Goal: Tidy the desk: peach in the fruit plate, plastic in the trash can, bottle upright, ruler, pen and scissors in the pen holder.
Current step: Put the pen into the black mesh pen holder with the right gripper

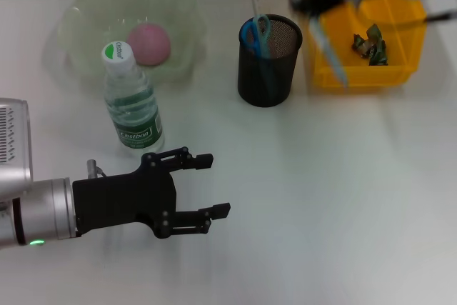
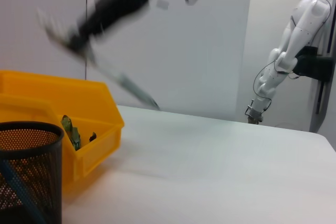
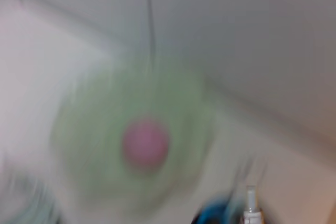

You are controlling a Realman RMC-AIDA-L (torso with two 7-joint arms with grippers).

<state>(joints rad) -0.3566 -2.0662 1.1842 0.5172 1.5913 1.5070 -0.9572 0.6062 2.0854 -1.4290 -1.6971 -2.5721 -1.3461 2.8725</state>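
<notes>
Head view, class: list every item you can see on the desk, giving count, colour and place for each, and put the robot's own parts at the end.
Fruit plate: one, pale green, far left of the desk.
Peach: one, pink, lying in the fruit plate.
Bottle: one, clear with green label and cap, upright in front of the plate.
Pen holder: one, black mesh, far centre.
Scissors: one pair, blue handles, standing in the pen holder.
Trash can: one, yellow bin, far right.
Plastic: one crumpled piece, dark green, inside the trash can.
Left gripper: one, black, open, hovering near left, in front of the bottle.
Right gripper: one, dark, blurred, above the trash can's left edge, carrying a long thin item.
</notes>
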